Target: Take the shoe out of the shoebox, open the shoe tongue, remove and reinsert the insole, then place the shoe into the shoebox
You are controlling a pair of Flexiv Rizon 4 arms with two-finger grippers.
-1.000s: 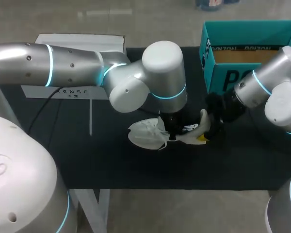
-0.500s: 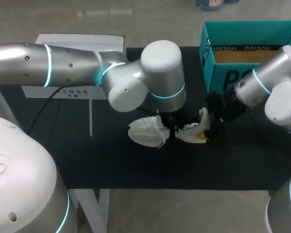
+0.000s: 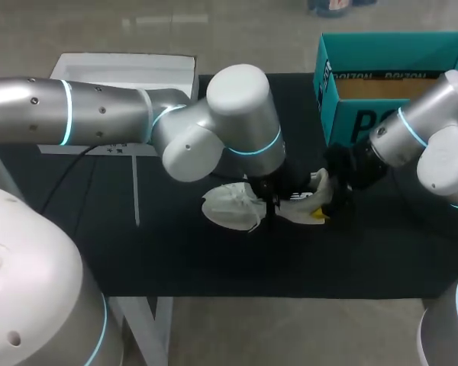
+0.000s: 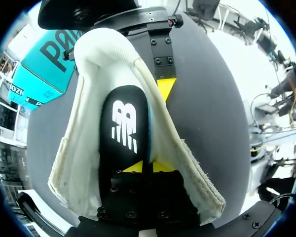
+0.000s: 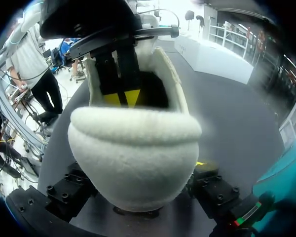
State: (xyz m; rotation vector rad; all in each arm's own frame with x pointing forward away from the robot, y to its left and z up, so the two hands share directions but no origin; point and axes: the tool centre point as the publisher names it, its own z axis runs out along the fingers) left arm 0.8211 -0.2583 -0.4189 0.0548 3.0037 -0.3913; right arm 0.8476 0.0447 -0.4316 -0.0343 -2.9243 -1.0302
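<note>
White shoe (image 3: 230, 207) lies on the black tabletop (image 3: 175, 252) near the teal shoebox (image 3: 343, 99), heel pinched between the fingers of our right gripper (image 5: 138, 173) so it cannot slide, we judge, while our left gripper (image 4: 148, 167), fingers pressed together, is down inside on the black insole (image 4: 124, 123).

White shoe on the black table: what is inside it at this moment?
Inside the white shoe, a black insole with a white logo shows, and the left gripper is shut on its edge. The gripper's body hides the insole's toe end.
</note>
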